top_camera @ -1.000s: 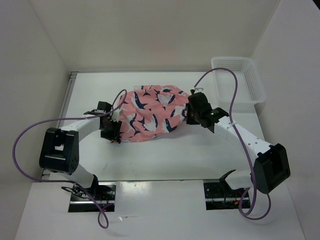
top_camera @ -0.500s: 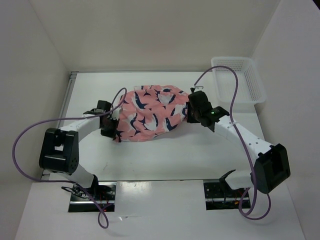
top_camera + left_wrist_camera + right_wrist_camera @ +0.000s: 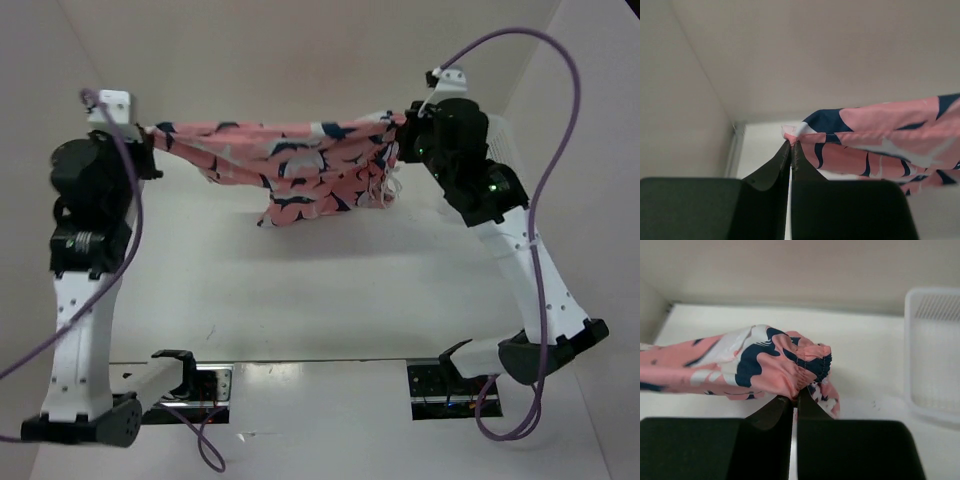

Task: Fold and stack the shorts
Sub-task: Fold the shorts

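The salmon-pink shorts (image 3: 290,160) with navy-and-white shapes hang stretched in the air between both arms, high above the table. My left gripper (image 3: 148,133) is shut on the left corner of the shorts (image 3: 880,135); in the left wrist view my left gripper (image 3: 791,144) pinches a pink tip of cloth. My right gripper (image 3: 402,122) is shut on the right end, at the gathered waistband. In the right wrist view the shorts (image 3: 765,365) bunch above my right gripper (image 3: 794,399). The lower part of the cloth sags toward the right.
A white mesh basket (image 3: 935,350) stands on the table at the back right, mostly hidden behind the right arm in the top view. White walls close in on the left, back and right. The white table (image 3: 330,290) lies below the cloth.
Both arms have risen from the table, lifting the shorts and pulling them out wide. The left gripper closed on the cloth's left edge before the lift.
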`<state>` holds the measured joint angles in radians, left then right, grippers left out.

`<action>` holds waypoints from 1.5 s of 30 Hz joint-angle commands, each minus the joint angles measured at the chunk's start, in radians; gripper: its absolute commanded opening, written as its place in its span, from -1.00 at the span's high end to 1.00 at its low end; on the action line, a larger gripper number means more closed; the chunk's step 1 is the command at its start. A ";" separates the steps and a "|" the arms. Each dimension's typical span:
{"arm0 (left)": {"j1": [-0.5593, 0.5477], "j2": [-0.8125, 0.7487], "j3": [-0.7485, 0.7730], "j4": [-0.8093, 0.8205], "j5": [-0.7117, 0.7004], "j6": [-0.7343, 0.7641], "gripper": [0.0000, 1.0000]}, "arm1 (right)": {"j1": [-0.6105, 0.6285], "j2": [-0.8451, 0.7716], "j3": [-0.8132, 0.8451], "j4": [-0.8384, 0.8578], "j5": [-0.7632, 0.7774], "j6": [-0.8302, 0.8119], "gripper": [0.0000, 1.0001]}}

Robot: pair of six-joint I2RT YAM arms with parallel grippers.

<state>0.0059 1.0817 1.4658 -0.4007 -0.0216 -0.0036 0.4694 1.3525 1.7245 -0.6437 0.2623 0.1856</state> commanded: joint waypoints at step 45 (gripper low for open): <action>-0.078 0.992 0.938 -0.171 -0.089 0.004 1.00 | -0.327 0.652 0.095 0.276 -0.514 0.158 1.00</action>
<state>-0.0715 2.1399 2.3611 -0.5652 -0.1246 -0.0036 0.1539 2.0445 1.7927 -0.4355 -0.2596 0.3367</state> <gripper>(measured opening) 0.009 0.020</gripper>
